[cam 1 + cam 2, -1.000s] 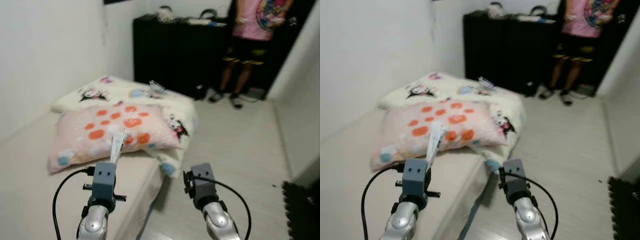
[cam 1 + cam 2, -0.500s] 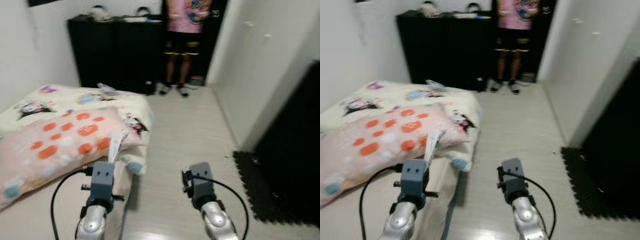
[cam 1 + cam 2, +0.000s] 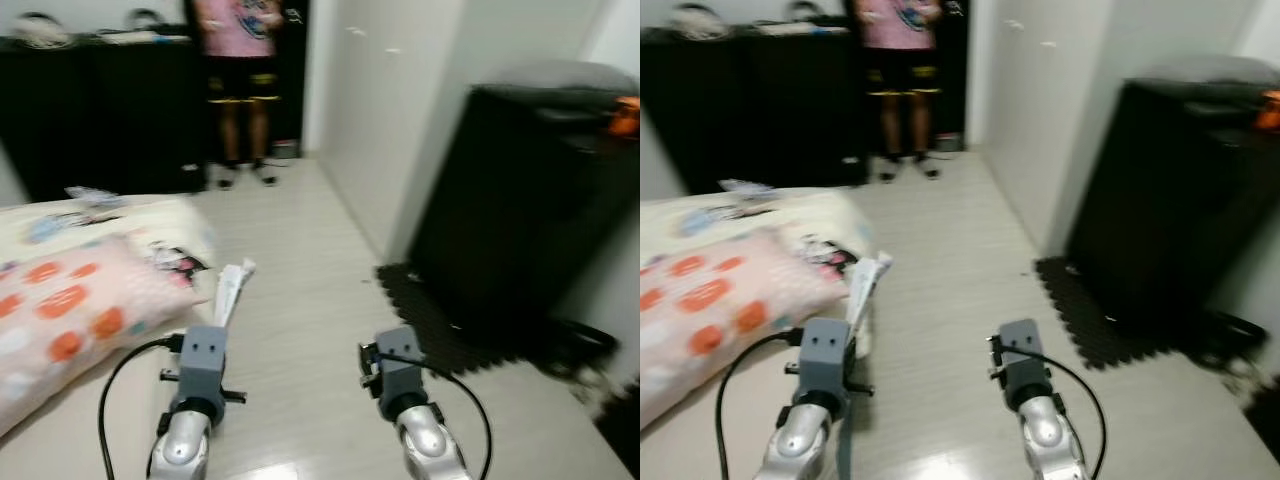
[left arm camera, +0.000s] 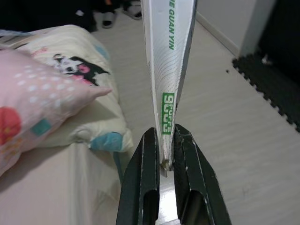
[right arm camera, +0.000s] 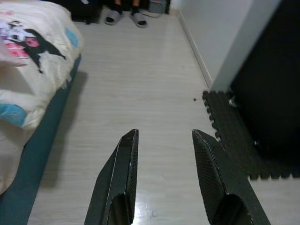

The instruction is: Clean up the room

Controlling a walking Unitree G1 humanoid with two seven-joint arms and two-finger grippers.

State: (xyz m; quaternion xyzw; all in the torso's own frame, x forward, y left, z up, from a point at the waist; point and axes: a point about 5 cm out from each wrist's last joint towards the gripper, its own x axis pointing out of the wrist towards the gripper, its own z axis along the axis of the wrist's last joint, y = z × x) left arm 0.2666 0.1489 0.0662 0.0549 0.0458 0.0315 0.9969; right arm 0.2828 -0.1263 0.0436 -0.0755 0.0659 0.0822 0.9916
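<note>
Left gripper (image 4: 164,154) clenched on the near end of a white wrapper with green print (image 4: 169,56), long axis pointing straight away from the jaws, up and forward. Held in the air above the floor (image 3: 300,300), just right of the bed edge with the pink pillow (image 3: 60,310). Right gripper (image 5: 164,154) released and empty, jaws apart, nearer to the black foam mat (image 3: 440,310) and black cabinet (image 3: 520,200) at right. No bin visible for the drop. Person (image 3: 238,60) standing far, near the doorway.

Count: one bed (image 3: 60,400); one pink pillow (image 3: 70,315); one cartoon-print quilt (image 3: 120,225); one white wrapper (image 4: 168,70); two claws, left (image 4: 165,161), right (image 5: 164,145); one person (image 3: 238,60); one black floor mat (image 3: 440,310).
</note>
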